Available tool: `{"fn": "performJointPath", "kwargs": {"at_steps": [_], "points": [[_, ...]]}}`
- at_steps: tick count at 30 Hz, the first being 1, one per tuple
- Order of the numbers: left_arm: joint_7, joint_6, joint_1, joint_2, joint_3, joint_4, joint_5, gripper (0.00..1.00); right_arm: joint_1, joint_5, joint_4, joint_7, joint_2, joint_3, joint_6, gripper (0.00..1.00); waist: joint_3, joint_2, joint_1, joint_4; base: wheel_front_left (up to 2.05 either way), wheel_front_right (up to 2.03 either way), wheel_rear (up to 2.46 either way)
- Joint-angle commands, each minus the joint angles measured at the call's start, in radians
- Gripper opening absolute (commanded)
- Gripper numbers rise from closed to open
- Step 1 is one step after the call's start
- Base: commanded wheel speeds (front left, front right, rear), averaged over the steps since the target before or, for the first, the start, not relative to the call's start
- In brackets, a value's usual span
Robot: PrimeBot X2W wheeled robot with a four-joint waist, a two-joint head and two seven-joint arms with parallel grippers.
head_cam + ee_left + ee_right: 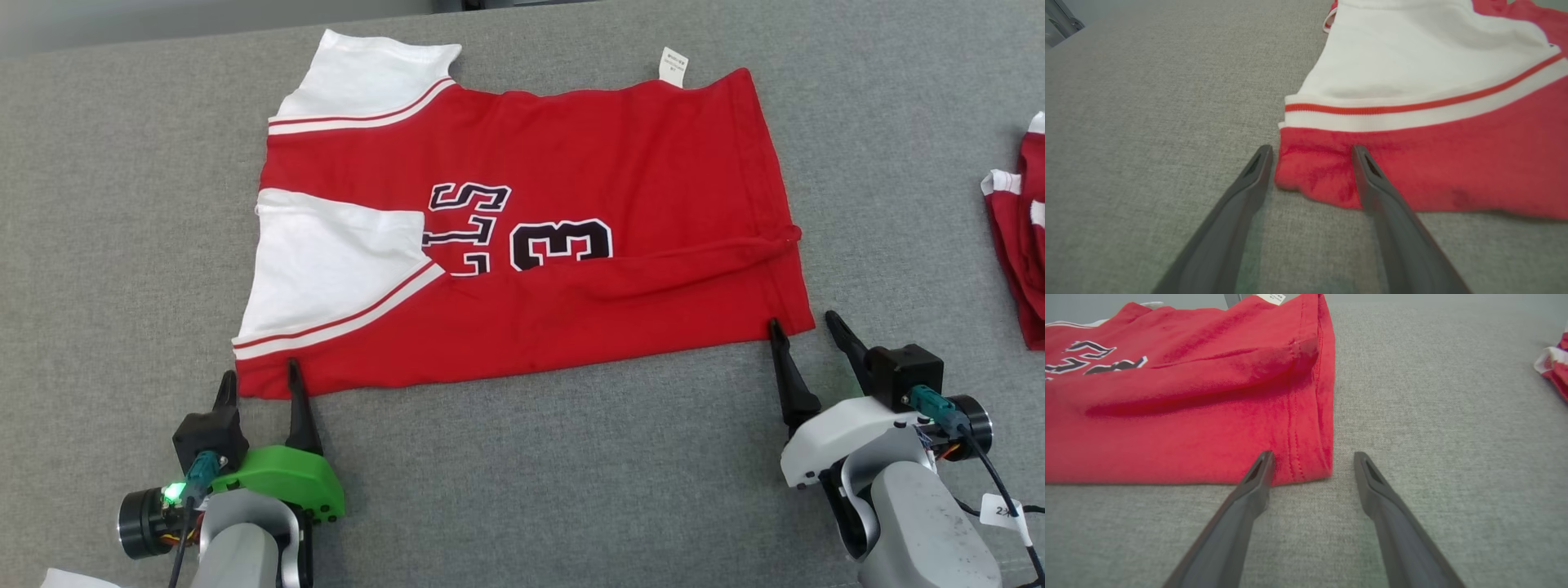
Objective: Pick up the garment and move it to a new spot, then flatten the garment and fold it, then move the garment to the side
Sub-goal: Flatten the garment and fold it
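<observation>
The garment (522, 245) lies across the middle of the table (531, 474), sleeves toward the left edge and hem toward the right. Its near long side looks folded over the number. The left gripper (260, 371) is spread, straddling the near sleeve-end corner. The right gripper (802, 320) is likewise released around the near hem corner, probably so both can pinch for the next fold. The table's cover is grey fabric, and another red cloth (1020, 245) sits at its right edge.

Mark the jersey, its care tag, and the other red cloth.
jersey (653, 163), head view, on its plain red body.
care tag (673, 65), head view, middle of the white label.
other red cloth (1022, 245), head view, on its red folds.
</observation>
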Motion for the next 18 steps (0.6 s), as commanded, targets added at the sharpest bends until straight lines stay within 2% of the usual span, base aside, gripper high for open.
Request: {"fn": "performJointPath", "kwargs": {"at_steps": [1, 12, 18], "points": [[0.002, -0.004, -0.011, 0.005, 0.001, 0.015, 0.013, 1.00, -0.008, -0.004, 0.008, -0.004, -0.004, -0.003, -0.001, 1.00, 0.001, 0.0000, 0.0000, -0.001, 0.00, 0.00, 0.00], [0.006, -0.023, -0.036, 0.004, 0.002, 0.089, 0.021, 1.00, -0.054, 0.014, 0.029, -0.004, -0.004, -0.013, -0.001, 1.00, 0.011, 0.0000, 0.0000, -0.002, 0.00, 0.00, 0.00], [0.014, -0.040, -0.053, 0.004, -0.001, 0.187, 0.006, 1.00, -0.069, -0.009, 0.089, -0.002, -0.003, 0.002, -0.001, 1.00, 0.013, 0.0000, 0.0000, -0.003, 0.00, 0.00, 0.00]]}}
